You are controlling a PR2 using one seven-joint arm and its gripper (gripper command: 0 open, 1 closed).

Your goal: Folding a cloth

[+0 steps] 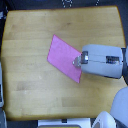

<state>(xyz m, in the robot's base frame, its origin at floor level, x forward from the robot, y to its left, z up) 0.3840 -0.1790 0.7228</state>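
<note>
Cloth (64,56) lay flat and unfolded on the wooden desk (30,85), roughly mid-desk, rotated so its long edges ran diagonally from upper left to lower right in the exterior view. No visible wrinkles or folded-over layers, so I'd judge the fold hadn't started. Arm came in from the exterior view's right; claw (77,61) sat over the cloth's right-hand edge, near the upper-right corner. Too blurry to see the tips, so I couldn't tell whether it was spread, clenched, or already pinching fabric, nor whether it touched the cloth or hovered. Handling guess: thin, light, fully limp sheet, no stiffness, will drape and drag as soon as one corner lifts; likely slides easily on the smooth wood, so a pinch may bunch it or shove it before it grips. Best hold would be a corner or edge on the arm's side, pinched right at the hem, then carried over toward the opposite upper-left corner. Low lift to keep it from flopping sideways.
</note>
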